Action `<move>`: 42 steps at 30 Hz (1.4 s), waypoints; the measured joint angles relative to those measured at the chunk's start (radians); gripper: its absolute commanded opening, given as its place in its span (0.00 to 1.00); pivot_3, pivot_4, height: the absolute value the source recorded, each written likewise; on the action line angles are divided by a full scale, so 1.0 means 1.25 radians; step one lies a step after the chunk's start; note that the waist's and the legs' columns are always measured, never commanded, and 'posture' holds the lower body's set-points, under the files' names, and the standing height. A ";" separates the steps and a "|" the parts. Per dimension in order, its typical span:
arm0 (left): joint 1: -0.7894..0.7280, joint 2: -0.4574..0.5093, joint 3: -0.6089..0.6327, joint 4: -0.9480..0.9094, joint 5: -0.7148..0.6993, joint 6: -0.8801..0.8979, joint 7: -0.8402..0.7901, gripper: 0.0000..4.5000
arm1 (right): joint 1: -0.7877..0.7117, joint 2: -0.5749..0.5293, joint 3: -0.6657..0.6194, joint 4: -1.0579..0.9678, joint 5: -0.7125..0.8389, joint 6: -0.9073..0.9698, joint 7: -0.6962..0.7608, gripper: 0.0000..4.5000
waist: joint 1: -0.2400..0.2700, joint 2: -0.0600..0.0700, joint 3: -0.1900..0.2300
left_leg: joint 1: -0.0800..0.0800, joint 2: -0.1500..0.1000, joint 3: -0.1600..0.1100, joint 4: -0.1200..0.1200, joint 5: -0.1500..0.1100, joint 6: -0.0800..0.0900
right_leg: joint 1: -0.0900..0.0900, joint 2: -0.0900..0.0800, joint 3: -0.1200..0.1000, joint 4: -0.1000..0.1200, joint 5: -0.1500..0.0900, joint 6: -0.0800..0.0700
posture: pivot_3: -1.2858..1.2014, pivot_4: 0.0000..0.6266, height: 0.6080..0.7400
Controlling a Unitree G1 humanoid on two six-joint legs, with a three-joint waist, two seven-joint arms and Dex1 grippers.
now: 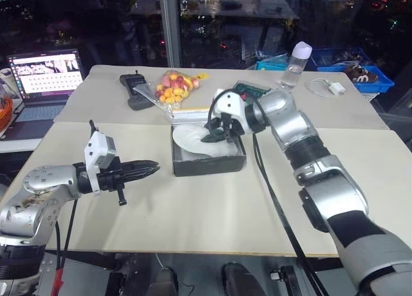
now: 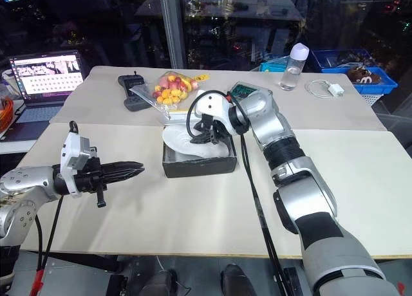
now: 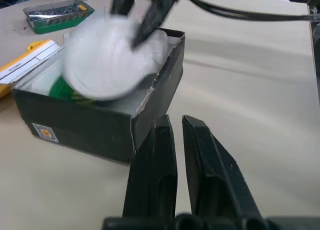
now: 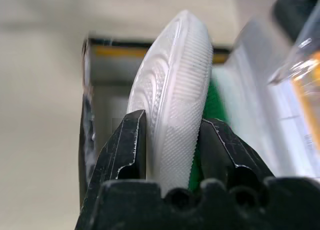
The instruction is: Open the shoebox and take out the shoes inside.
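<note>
Pale ribbed sole and green upper of 1 slipper (image 4: 175, 90) are pinched between the 2 black fingers of the right gripper (image 1: 217, 132), whose bent silver arm reaches in from 4 o'clock and points left and downward over the shoebox (image 1: 207, 162). Its dark grey cardboard base, white-lined, sits open at the table's (image 1: 212, 212) centre, the slipper tilted above it. At 8 o'clock the left gripper (image 1: 147, 169) is held almost level, fingers closed on nothing, aimed toward the box.
</note>
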 measured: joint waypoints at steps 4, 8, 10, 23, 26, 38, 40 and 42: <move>0.000 -0.001 0.000 0.000 0.000 0.000 0.001 0.09 | 0.000 -0.010 -0.022 -0.061 0.024 0.050 -0.001 0.40 | 0.001 0.000 0.000 | 0.000 0.000 0.000 0.000 0.000 0.000 | 0.000 0.000 0.000 0.000 0.000 0.000 | 0.52 0.24 0.72; -0.004 -0.005 -0.002 0.001 0.008 0.000 0.007 0.09 | 0.002 -0.028 -0.059 -0.106 0.062 0.120 -0.014 0.40 | 0.002 0.000 0.000 | 0.000 0.000 0.000 0.000 0.000 0.000 | 0.000 0.000 0.000 0.000 0.000 0.000 | 0.52 0.24 0.72; -0.010 -0.006 -0.004 0.003 0.013 0.000 0.008 0.09 | 0.004 -0.031 -0.071 -0.125 0.069 0.147 -0.024 0.40 | 0.002 0.000 0.000 | 0.000 0.000 0.000 0.000 0.000 0.000 | 0.000 0.000 0.000 0.000 0.000 0.000 | 0.52 0.24 0.72; -0.022 -0.018 -0.014 0.009 0.025 0.001 0.008 0.09 | 0.083 -0.032 -0.005 -0.116 0.052 0.228 -0.032 0.40 | 0.000 0.000 0.000 | 0.000 0.000 0.000 0.000 0.000 0.000 | 0.000 0.000 0.000 0.000 0.000 0.000 | 0.52 0.24 0.72; -0.018 -0.018 -0.014 0.007 0.025 0.001 0.009 0.09 | 0.081 -0.025 -0.006 -0.105 0.053 0.234 -0.030 0.40 | -0.001 0.000 0.000 | 0.000 0.000 0.000 0.000 0.000 0.000 | 0.000 0.000 0.000 0.000 0.000 0.000 | 0.52 0.24 0.72; -0.009 -0.020 -0.014 -0.003 0.025 0.005 0.025 0.09 | 0.065 -0.003 -0.018 -0.050 0.067 0.260 -0.017 0.45 | -0.005 0.000 0.000 | 0.003 0.000 0.000 0.000 0.000 0.000 | 0.001 0.001 0.001 0.003 -0.002 0.003 | 0.52 0.24 0.72; -0.007 -0.020 -0.014 -0.003 0.025 0.005 0.026 0.09 | 0.061 -0.003 -0.018 -0.046 0.067 0.262 -0.022 0.55 | -0.005 0.000 0.000 | 0.003 0.000 0.000 0.000 0.000 0.000 | 0.001 0.001 0.000 0.003 -0.002 0.003 | 0.52 0.24 0.72; -0.001 -0.020 -0.014 -0.003 0.025 0.005 0.027 0.09 | 0.061 -0.004 -0.019 -0.046 0.068 0.266 -0.023 0.71 | -0.005 0.000 0.000 | 0.003 0.000 0.000 0.000 0.000 0.000 | 0.001 0.001 0.001 0.003 -0.002 0.003 | 0.52 0.24 0.72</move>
